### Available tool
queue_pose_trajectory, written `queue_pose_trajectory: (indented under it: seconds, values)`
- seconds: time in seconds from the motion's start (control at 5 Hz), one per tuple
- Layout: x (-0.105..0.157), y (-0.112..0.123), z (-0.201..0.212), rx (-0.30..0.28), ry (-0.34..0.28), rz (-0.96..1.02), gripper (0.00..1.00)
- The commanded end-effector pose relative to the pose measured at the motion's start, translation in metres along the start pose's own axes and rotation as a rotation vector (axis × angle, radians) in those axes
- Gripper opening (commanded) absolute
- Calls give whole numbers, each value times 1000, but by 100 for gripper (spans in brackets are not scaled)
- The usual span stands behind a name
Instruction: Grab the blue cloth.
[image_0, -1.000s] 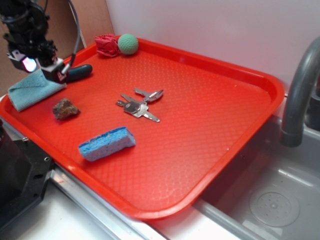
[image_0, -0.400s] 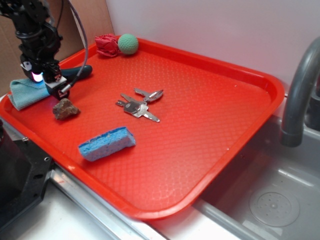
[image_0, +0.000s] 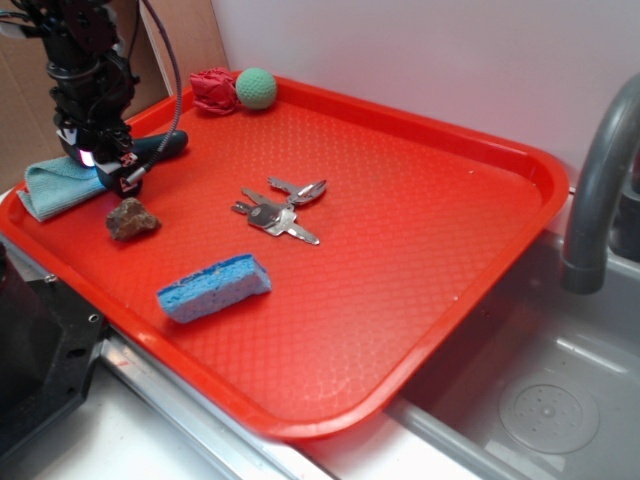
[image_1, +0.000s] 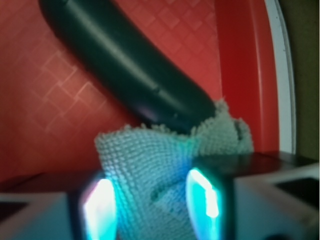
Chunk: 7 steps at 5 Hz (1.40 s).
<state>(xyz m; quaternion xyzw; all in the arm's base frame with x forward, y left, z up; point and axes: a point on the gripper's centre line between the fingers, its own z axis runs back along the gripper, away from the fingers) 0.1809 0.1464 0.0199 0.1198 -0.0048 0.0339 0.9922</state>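
Note:
The blue cloth is a pale teal terry rectangle lying at the tray's far left edge. My gripper stands pointing down on the cloth's right end. In the wrist view the cloth bunches up between my two glowing fingertips and fills the gap of the gripper. The jaws are still apart, one on each side of the cloth's end. The cloth rests on the tray.
A dark green cucumber lies just behind the cloth and shows in the wrist view. A brown rock, blue sponge, keys, red rag and green ball lie on the red tray. A faucet stands at the right.
My gripper has moved right and down from above the cloth onto its right end. The cloth now sits between the fingers; nothing else moved.

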Motion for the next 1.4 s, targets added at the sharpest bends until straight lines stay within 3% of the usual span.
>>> queue_pose_trajectory:
  seconds: [0.0,0.2,0.4,0.6,0.8,1.0,1.2]
  values:
    - [-8,5,14,18,-31,2,0]
    - [-12,5,27,17,-43,-16,0]
    - [-15,-6,67,18,-101,-48,0]
    - [-5,-40,126,5,-194,-106,0]
    - [4,-67,179,-81,-234,-24,0]
    - [13,-87,217,-147,-196,54,0]
    - [15,-101,230,-184,-59,134,0]
